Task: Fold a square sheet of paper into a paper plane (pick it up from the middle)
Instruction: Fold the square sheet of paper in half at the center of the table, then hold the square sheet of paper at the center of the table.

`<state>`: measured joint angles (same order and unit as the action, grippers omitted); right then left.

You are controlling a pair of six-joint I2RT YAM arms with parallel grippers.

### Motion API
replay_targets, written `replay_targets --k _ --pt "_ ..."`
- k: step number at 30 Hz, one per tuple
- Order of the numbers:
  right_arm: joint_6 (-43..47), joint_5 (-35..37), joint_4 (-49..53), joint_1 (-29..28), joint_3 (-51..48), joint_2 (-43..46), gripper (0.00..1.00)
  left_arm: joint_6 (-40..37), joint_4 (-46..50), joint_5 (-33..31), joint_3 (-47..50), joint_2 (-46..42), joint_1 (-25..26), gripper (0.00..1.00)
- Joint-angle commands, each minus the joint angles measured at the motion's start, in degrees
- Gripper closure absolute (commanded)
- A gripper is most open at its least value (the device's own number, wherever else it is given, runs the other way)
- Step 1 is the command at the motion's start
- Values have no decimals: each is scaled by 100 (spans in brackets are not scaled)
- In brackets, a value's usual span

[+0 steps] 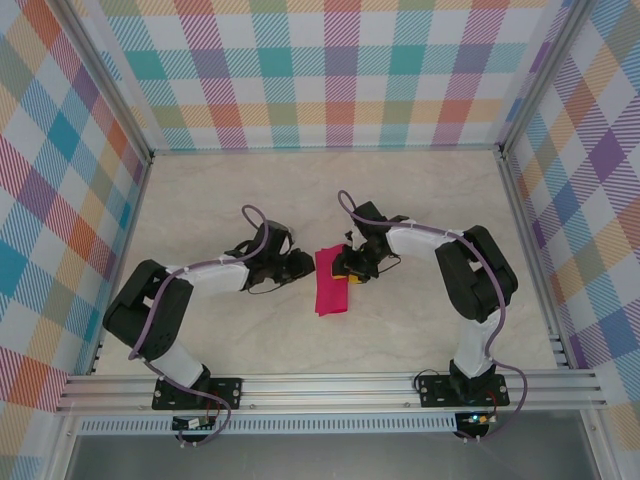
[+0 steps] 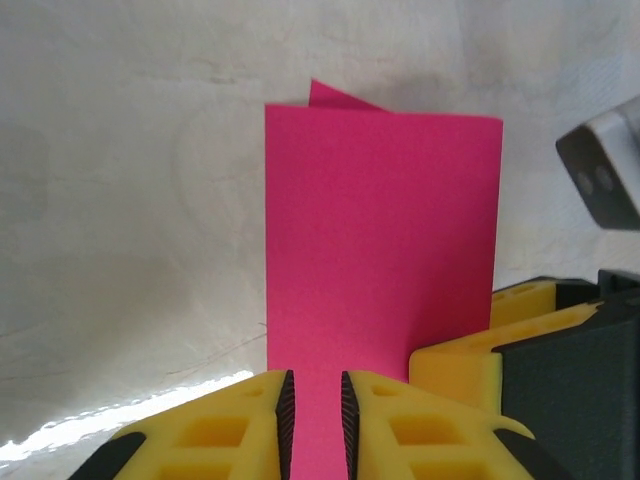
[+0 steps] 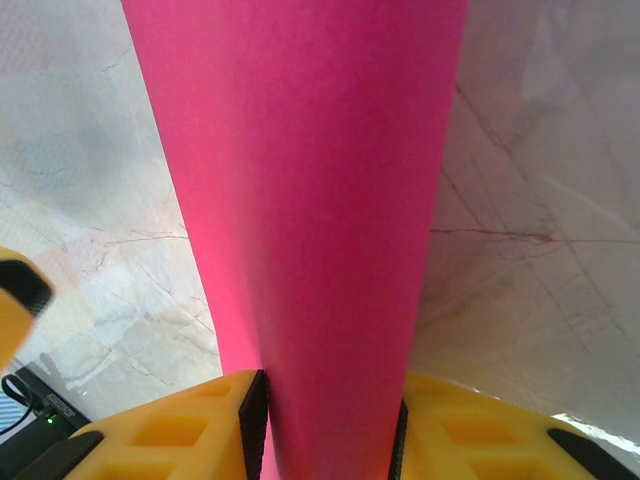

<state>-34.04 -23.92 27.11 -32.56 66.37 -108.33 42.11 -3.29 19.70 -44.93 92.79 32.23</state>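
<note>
The square sheet of paper [image 1: 331, 288] is magenta-pink and lies folded in half on the table between my two grippers. In the left wrist view the sheet [image 2: 385, 230] looks flat, with a corner of the lower layer poking out at its far edge. My left gripper [image 2: 315, 378] hovers over its left edge, the jaws a narrow gap apart with pink showing between them. In the right wrist view the sheet [image 3: 310, 180] bulges upward. My right gripper [image 3: 328, 385] has it between both pads, touching each. The paper plane is out of view.
The pale marble-look table [image 1: 240, 190] is ringed by checked walls and an aluminium rail [image 1: 330, 385] at the near edge. The right gripper's yellow finger [image 2: 470, 360] sits close beside the left gripper, on the paper's right edge.
</note>
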Motion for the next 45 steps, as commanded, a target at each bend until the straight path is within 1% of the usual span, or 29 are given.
replay_targets --k 1,5,11,15,19,23,27,32,36,38,41,45 --pt "32 89 158 19 155 -127 63 7 -125 263 -274 258 175 81" --pt "23 125 176 17 153 -85 62 -12 -55 263 -453 555 273 87" --pt "3 70 162 20 137 44 59 -57 79 245 -596 860 291 94" --pt "18 29 333 21 201 79 57 -192 380 152 -734 1007 325 96" --pt "22 171 518 21 249 211 55 -309 638 36 -842 1064 363 96" --pt "187 448 606 12 236 425 47 -343 714 0 -875 1101 372 97" --pt "412 752 749 4 346 270 47 -335 725 -63 -884 1042 380 97" --pt "574 655 686 -38 494 20 45 -381 724 -21 -999 995 381 95" --pt "635 426 582 -57 505 -107 42 -379 699 18 -1130 1065 376 94" --pt "621 412 549 -58 491 -152 43 -377 696 17 -1160 1089 381 94" --pt "552 615 552 -58 440 -153 48 -360 737 -91 -1178 1027 381 93" --pt "333 777 437 -58 310 -179 52 -298 750 -298 -1141 736 381 87"
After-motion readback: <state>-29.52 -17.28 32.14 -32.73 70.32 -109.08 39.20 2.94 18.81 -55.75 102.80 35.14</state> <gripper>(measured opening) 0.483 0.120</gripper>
